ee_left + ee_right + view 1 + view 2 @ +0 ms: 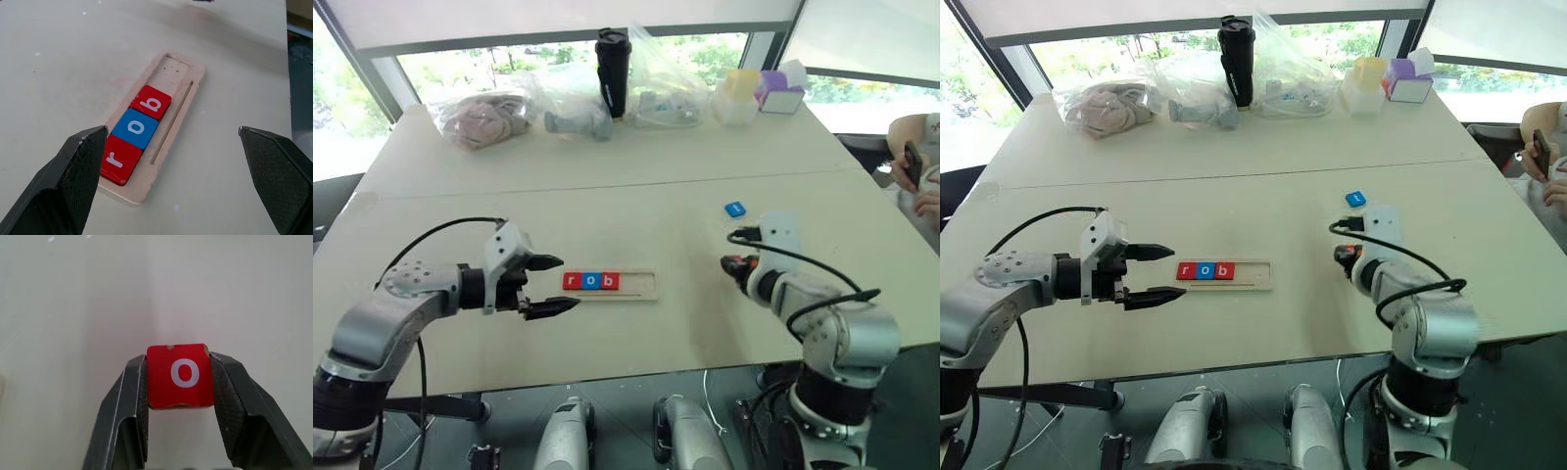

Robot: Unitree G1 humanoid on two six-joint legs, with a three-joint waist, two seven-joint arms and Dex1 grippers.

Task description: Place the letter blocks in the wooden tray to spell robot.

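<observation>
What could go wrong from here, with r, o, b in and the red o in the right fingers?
1. The red o is pinched only by its side edges between the right fingers; it could twist or slip out on the way.
2. The tray lies loose on the table; a nudge could shift it or its tiles.
3. The left gripper hovers open at the tray's r end, close to the right arm's path.

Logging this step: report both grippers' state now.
Left gripper: open, empty, beside the wooden tray.
Right gripper: shut on the red o block.
</observation>
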